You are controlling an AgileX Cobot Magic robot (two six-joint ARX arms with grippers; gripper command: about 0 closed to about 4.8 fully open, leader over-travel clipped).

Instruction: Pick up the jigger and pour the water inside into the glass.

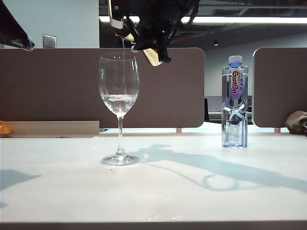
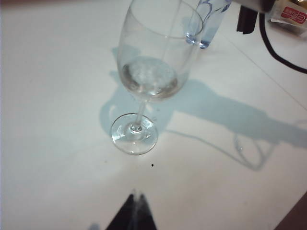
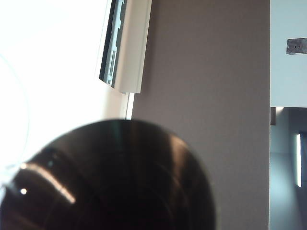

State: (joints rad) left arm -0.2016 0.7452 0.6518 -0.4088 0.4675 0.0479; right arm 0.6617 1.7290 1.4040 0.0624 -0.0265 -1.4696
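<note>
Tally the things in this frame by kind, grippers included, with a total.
Glass, some water inside: 1
Jigger, tilted above the glass: 1
Bottle: 1
Grippers: 2 (right gripper holds the jigger; left gripper raised, well left of the glass)
Total: 5

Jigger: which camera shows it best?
The exterior view: the gold jigger hangs tilted in the right pincer above the glass rim. The right wrist view shows only a dark rounded blur, perhaps the jigger; the left wrist view misses it.

Your right claw [image 1: 144, 40] is glossy black with a white block and black cables trailing (left claw [image 2: 135, 211] shows only dark tips).
</note>
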